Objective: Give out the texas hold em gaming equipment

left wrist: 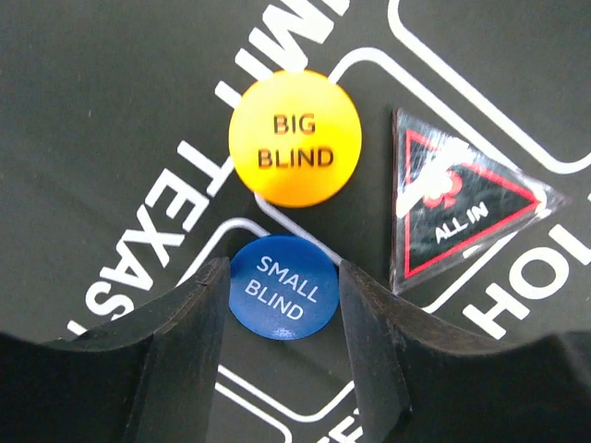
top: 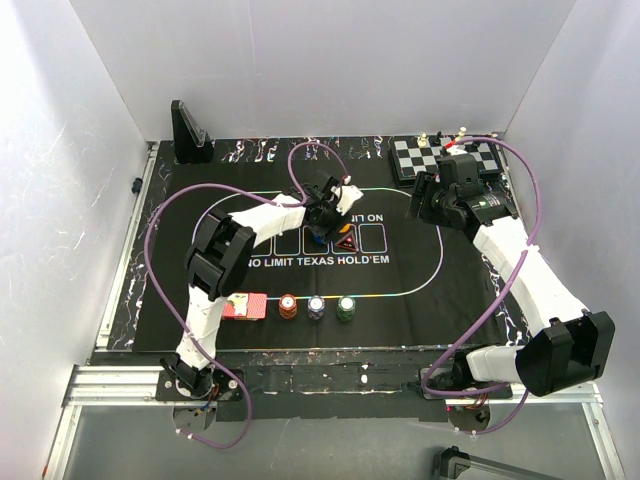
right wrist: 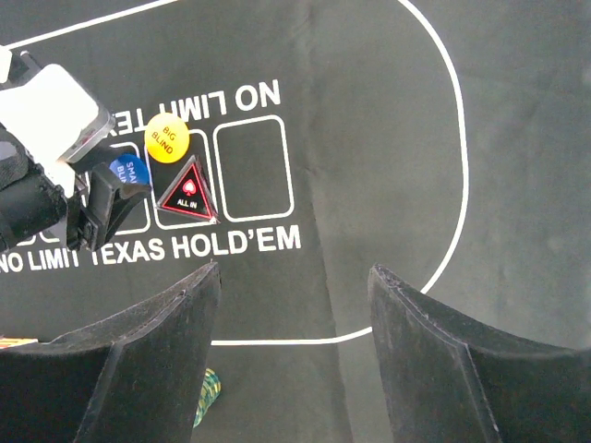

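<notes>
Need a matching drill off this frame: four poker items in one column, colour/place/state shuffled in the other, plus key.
Items:
1. BIG BLIND disc
2. SMALL BLIND disc
3. ALL IN marker
4. card deck

Descriptions:
A. clamped in the left tool
B. just left of the chip stacks
C. yellow
D. triangular, red outline

Pairs: 1-C, 2-A, 3-D, 4-B

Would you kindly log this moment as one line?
left hand: shut on SMALL BLIND disc | right hand: open, empty | BIG BLIND disc, ALL IN marker: on mat
</notes>
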`<move>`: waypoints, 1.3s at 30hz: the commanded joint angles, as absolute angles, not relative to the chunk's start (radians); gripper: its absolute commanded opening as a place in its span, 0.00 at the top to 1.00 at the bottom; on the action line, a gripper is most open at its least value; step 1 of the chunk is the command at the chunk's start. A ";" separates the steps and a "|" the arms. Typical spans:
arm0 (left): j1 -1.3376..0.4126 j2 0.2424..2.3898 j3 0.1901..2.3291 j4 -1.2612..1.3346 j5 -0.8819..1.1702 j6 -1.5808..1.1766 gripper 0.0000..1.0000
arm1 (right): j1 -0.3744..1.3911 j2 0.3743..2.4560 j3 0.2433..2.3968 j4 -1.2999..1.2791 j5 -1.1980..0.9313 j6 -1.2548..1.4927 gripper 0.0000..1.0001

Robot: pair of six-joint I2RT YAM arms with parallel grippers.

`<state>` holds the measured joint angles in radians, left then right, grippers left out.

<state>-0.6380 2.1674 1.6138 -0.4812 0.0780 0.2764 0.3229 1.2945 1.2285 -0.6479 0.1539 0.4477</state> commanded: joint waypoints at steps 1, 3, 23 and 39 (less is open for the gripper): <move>-0.632 2.095 1.536 -0.514 0.014 0.317 0.53 | 0.327 1.264 1.227 -0.621 0.147 0.460 0.29; -0.629 2.086 1.514 -0.508 0.014 0.324 0.54 | 0.330 1.261 1.226 -0.620 0.147 0.460 0.30; -0.457 1.994 1.398 -0.534 0.014 0.324 0.69 | 0.347 1.261 1.221 -0.627 0.143 0.462 0.38; -0.308 1.787 1.274 -0.584 0.029 0.316 0.70 | 0.362 1.296 1.227 -0.614 0.115 0.465 0.39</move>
<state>-0.3061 1.8610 1.2327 -0.5686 0.0170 0.3218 0.3496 1.2892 1.2266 -0.6479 0.1268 0.4641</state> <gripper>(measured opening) 0.294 0.617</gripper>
